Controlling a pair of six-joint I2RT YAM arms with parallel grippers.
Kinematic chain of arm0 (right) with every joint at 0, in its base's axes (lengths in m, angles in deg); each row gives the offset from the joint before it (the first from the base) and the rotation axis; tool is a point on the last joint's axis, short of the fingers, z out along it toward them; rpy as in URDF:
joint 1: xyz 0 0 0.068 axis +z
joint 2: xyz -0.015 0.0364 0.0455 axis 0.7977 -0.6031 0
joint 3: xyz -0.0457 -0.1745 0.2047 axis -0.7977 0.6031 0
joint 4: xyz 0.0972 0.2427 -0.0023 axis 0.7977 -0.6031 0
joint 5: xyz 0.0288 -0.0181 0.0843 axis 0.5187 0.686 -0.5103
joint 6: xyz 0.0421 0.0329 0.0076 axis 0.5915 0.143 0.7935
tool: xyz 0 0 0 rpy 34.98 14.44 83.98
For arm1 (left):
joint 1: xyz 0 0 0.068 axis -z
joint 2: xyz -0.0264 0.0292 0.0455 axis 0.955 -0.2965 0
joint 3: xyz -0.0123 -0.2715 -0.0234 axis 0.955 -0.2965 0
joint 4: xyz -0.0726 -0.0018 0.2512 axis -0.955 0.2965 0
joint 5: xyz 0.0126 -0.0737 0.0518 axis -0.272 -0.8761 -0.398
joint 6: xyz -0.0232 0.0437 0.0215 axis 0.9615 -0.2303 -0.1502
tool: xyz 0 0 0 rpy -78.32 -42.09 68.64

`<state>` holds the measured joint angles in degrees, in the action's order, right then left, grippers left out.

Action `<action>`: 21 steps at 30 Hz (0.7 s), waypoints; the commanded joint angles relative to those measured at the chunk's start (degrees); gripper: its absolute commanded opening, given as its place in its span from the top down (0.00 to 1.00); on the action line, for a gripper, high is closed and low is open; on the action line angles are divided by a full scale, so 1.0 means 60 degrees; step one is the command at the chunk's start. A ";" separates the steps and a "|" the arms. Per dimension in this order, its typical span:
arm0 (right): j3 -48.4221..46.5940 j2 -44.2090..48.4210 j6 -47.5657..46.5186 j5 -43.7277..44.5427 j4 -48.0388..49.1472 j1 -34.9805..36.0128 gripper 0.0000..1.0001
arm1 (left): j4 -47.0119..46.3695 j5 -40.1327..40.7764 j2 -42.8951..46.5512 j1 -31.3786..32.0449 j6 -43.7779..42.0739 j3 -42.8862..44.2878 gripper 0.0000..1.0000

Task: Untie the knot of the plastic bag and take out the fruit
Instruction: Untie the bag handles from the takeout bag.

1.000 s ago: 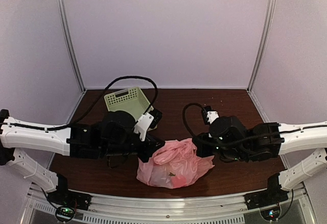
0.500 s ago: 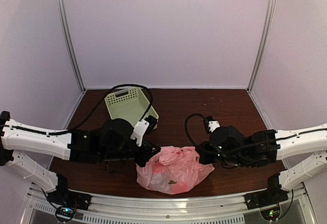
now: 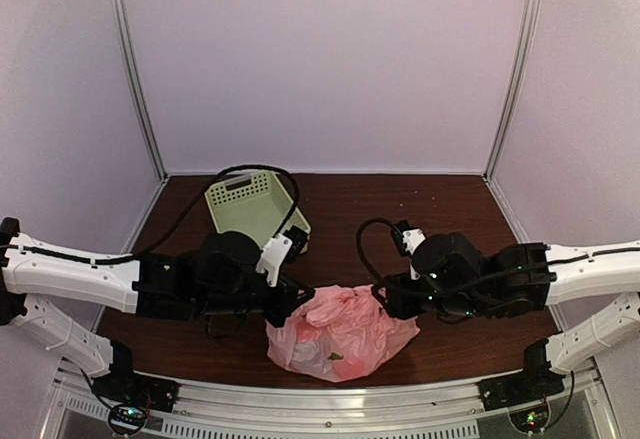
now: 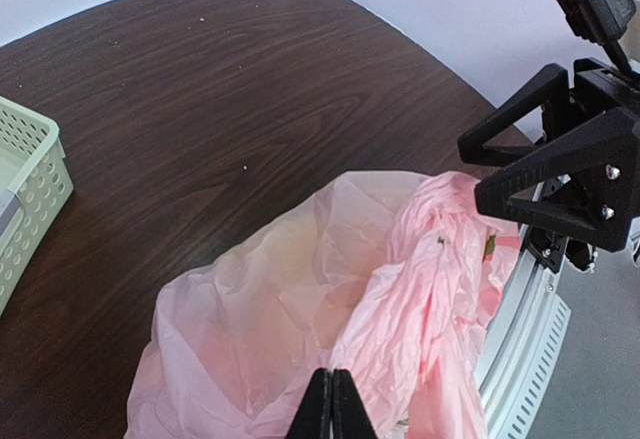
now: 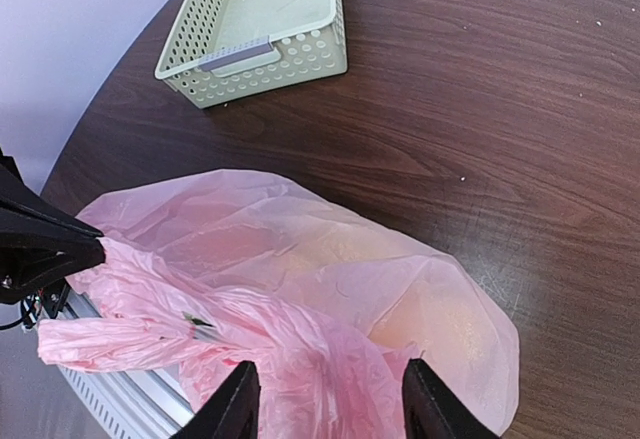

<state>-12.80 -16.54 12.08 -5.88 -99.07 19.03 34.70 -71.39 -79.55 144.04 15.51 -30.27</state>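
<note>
While plastic bag (image 3: pixel 340 334) holds fruit (image 5: pixel 440 321), basket (image 5: pixel 275 64) apart

Bare table (image 3: pixel 420 204) behind plastic bag (image 3: pixel 340 337); basket (image 3: pixel 245 204) far-left; left gripper (image 3: pixel 293 305), right gripper (image 3: pixel 388 300) at its sides.

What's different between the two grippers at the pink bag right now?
The left gripper is shut, pinching the bag's thin film; the right gripper is open, its fingers apart over the bag and holding nothing. The left gripper is at the bag's left side, the right gripper at its right side. Both are black and sit low, close to the bag.
</note>
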 commanded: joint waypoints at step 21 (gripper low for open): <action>-0.1405 -0.1184 -0.1664 -0.1573 -0.0244 -0.1059 0.44 | -0.0262 -0.0106 -0.0093 -0.0064 0.0043 0.0124 1.00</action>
<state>-19.58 -21.68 3.67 -13.99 -99.92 12.89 34.72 -71.65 -79.59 144.04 15.51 -30.27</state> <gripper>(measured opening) 0.572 0.005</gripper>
